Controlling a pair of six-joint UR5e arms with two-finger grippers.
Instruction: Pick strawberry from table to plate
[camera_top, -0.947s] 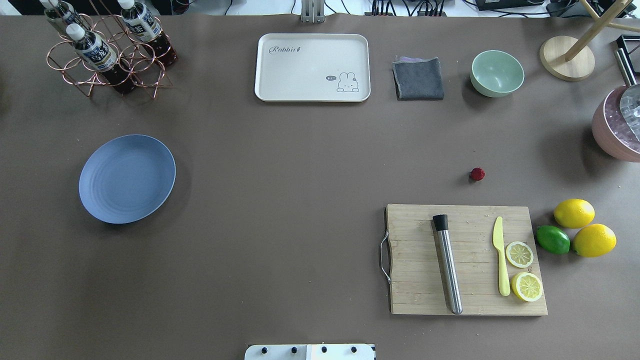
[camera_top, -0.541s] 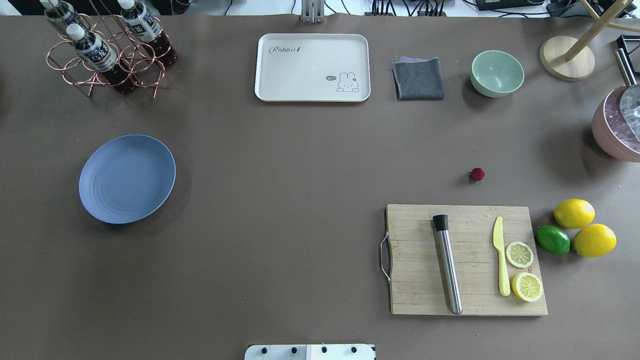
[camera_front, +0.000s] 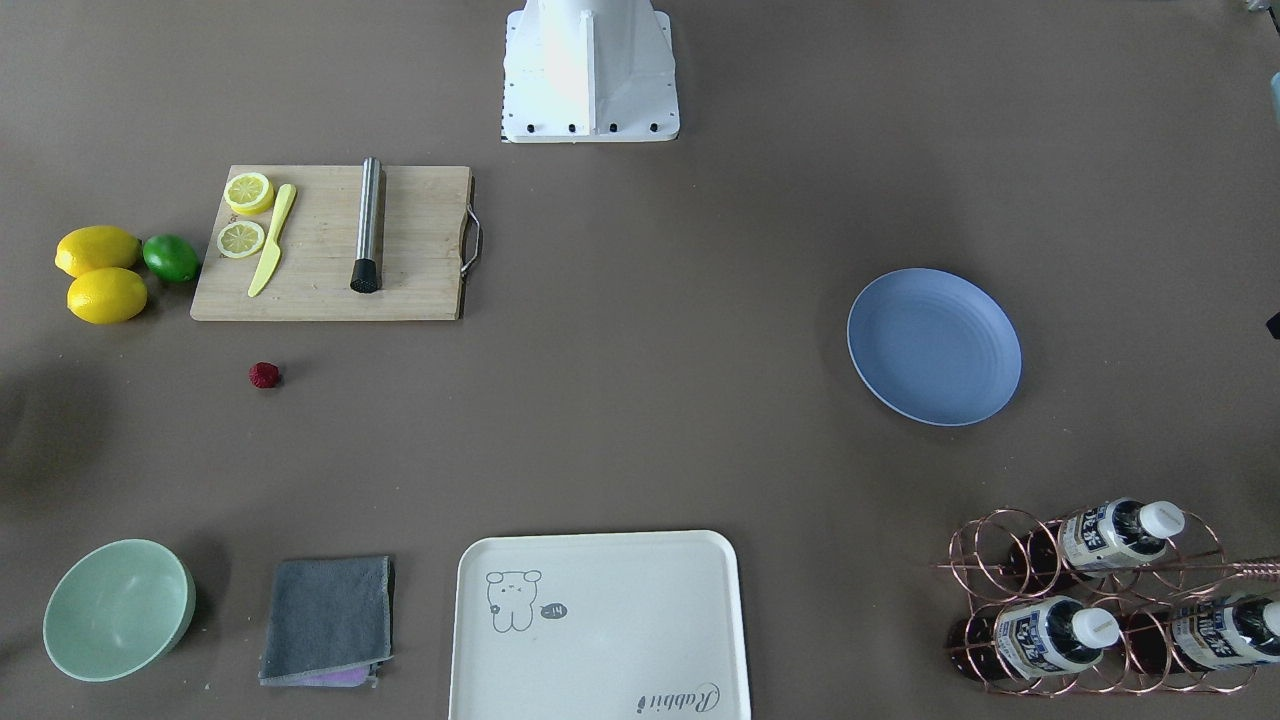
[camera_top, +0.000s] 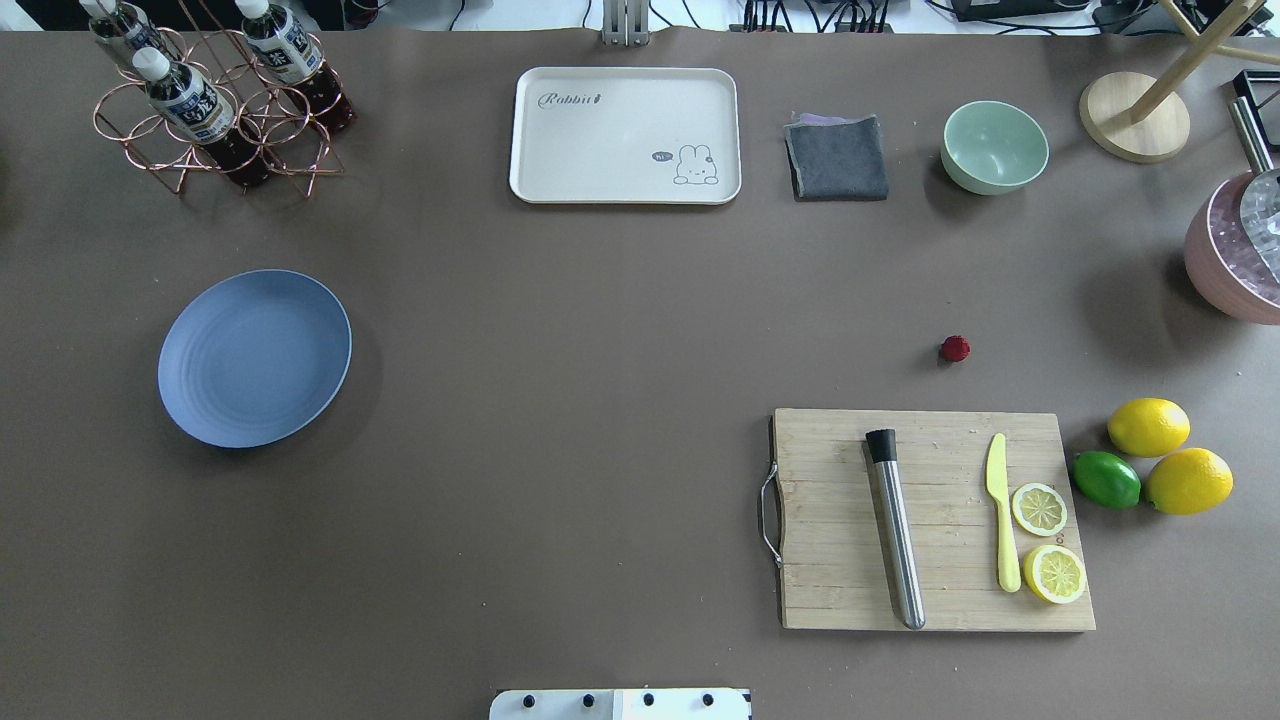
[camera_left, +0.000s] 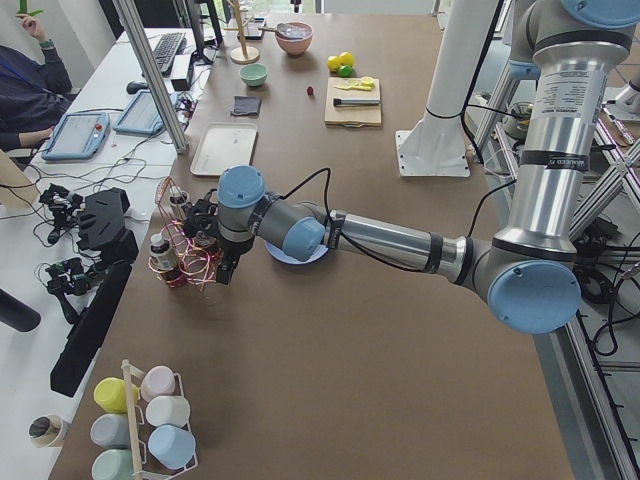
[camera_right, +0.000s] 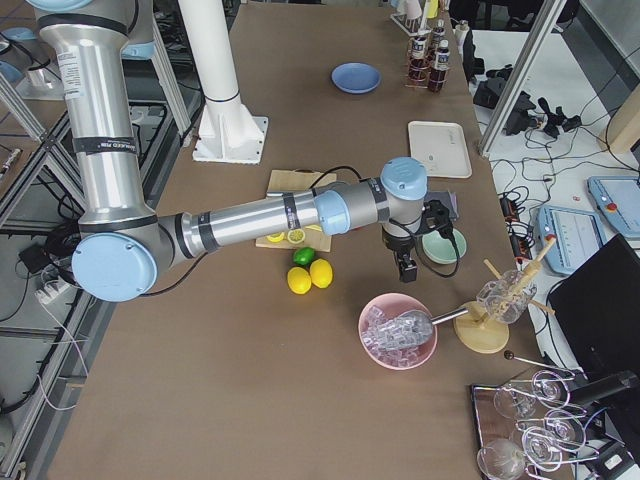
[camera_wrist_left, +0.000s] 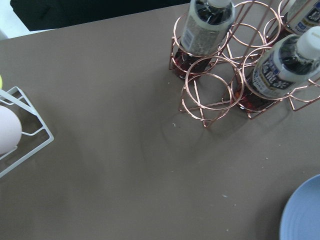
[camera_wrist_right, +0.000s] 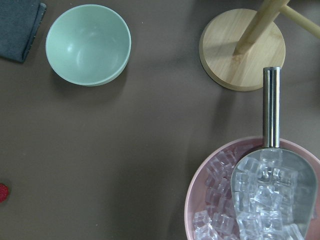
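Note:
The small dark-red strawberry lies alone on the brown table, just beyond the cutting board; the right wrist view catches its edge. The blue plate lies empty far across the table; its rim shows in the left wrist view. My left gripper hangs over the table by the bottle rack, beside the plate. My right gripper hovers between the mint bowl and the ice bowl. Both grippers appear only in the side views, so I cannot tell whether they are open or shut.
A wooden cutting board carries a steel muddler, a yellow knife and lemon slices. Two lemons and a lime lie to its right. Along the far edge: copper bottle rack, cream tray, grey cloth, mint bowl, pink ice bowl.

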